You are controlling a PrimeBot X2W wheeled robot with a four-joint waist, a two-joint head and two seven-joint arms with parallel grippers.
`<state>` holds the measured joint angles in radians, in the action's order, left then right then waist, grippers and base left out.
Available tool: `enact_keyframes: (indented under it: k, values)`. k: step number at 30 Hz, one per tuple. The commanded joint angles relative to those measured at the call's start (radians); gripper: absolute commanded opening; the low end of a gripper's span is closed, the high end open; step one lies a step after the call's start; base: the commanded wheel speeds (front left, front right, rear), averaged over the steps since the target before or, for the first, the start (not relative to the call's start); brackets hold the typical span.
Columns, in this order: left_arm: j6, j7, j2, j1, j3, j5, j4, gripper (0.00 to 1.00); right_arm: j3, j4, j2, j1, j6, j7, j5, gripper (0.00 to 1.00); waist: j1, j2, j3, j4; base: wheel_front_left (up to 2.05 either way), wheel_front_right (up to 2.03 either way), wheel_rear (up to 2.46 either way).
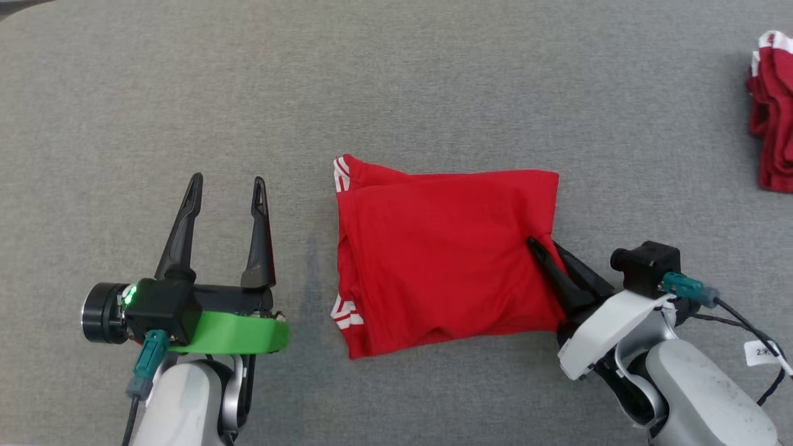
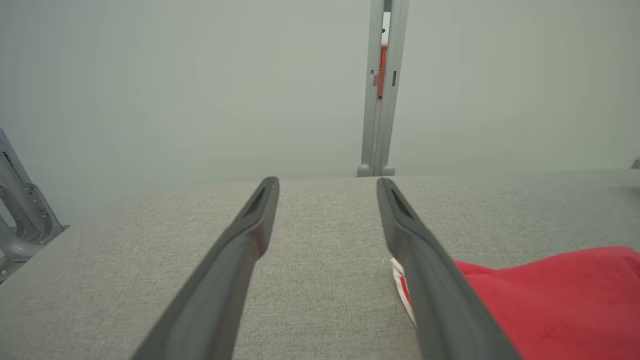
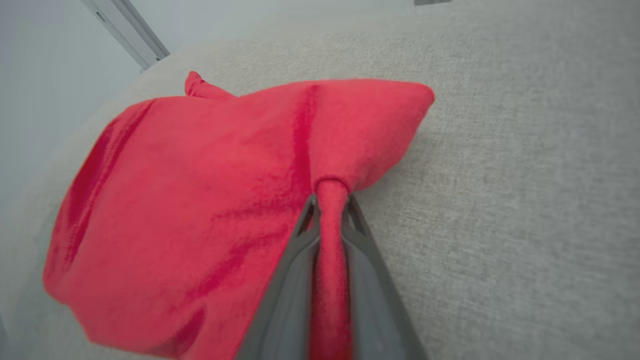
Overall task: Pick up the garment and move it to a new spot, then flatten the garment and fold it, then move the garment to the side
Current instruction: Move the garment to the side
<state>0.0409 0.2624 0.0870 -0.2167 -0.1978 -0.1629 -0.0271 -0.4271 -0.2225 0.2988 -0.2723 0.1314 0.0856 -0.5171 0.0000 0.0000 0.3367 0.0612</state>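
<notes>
**Work surface and room.** A table [image 1: 433, 74] covered in grey woven fabric with a fine, even grain spans the head view. In the left wrist view it ends at a plain pale wall [image 2: 200, 75], where a grey upright post [image 2: 382, 100] stands with a narrow gap in it. A grey metal bracket [image 2: 20, 215] sits off the table's left corner.

**Materials and shapes.** The garment [image 1: 433, 260] is soft red knit with a slight sheen, folded into a blunt, nearly square packet with layered edges. White stripes [image 1: 341, 174] mark its two corners on the robot's left. A second heap of red cloth [image 1: 771, 118], also trimmed in white, lies well apart at the table's right edge.

**Orientation.** The garment rests at mid-table between the two arms. Its slightly longer axis runs left to right, striped end toward the left gripper [image 1: 228, 179].

**Grippers.** The left gripper hovers just beside the garment, its fingers spread wide — nothing is between them. The right gripper [image 1: 543, 243] points in at the garment's right edge, its fingers pressed together on a raised ridge of red cloth, from which a crease runs across the top layer.
</notes>
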Motion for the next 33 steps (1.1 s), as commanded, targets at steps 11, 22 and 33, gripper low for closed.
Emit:
enact_keyframes:
  k: [11, 22, 33]
  values:
    - [-0.042, 0.002, 0.025, -0.117, -0.041, 0.065, 0.017, 1.00, 0.063, -0.053, 0.180, -0.204, -0.002, 0.075, -0.050, 0.00, 0.0000, 0.0000, 0.129, -0.235, 0.00, 0.00, 0.00]
    - [-0.081, -0.030, 0.046, -0.255, -0.105, 0.117, 0.061, 1.00, 0.107, -0.293, 0.353, -0.498, -0.002, 0.157, -0.125, 0.00, 0.0000, 0.0000, 0.268, -0.278, 0.00, 0.00, 0.00]
    - [-0.107, -0.053, 0.037, -0.327, -0.182, 0.148, 0.111, 1.00, 0.177, -0.520, 0.486, -0.642, -0.002, 0.180, -0.101, 0.00, 0.0000, 0.0000, 0.328, -0.234, 0.00, 0.00, 0.00]
